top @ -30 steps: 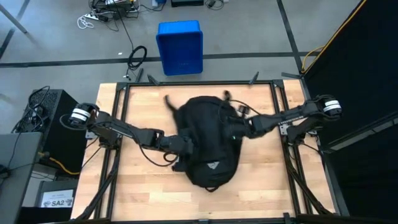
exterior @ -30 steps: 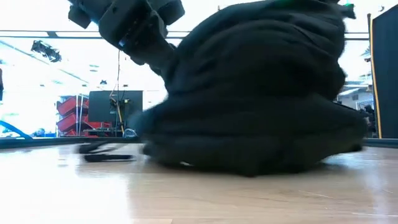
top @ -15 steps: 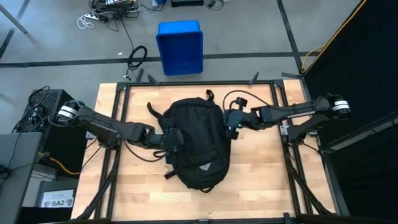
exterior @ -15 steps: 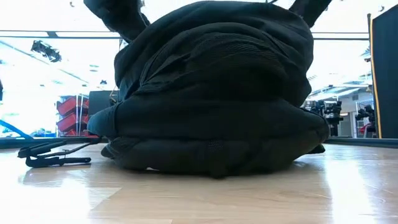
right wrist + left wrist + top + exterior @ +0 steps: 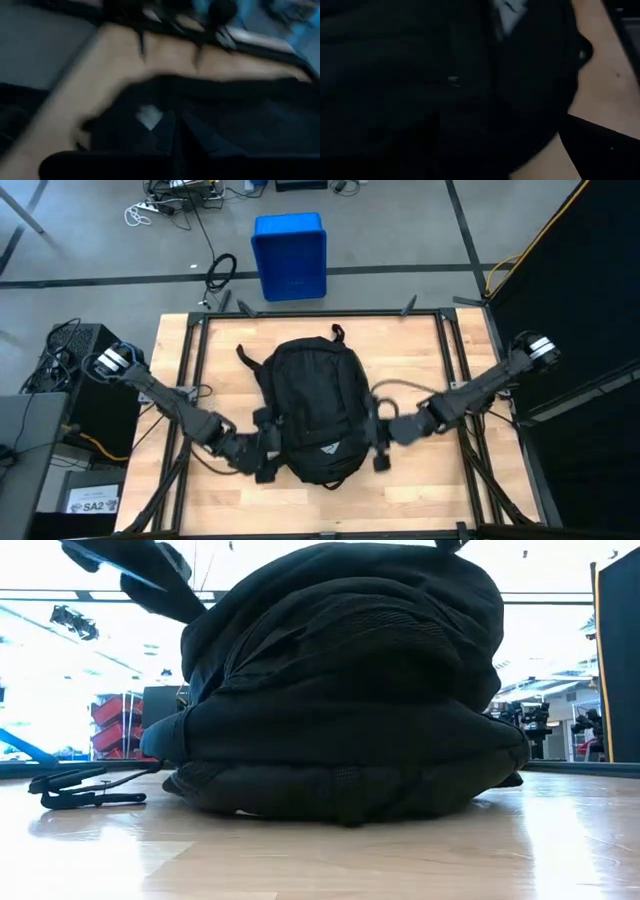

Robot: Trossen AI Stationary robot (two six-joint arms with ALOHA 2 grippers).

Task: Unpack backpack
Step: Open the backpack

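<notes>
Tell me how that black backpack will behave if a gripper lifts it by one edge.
The backpack would probably sag and fold, since its fabric shows soft creases and loose straps trailing on the table. It bulges high in the low view, so it may be full and fairly heavy. It sits wide and low, unlikely to roll.

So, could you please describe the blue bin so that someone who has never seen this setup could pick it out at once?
Start at the wooden table, where the backpack lies. Look past the table's far edge to the grey floor: the blue bin stands there, beside coiled black cables. It is the only bright blue, box-shaped thing among grey and black surroundings.
</notes>
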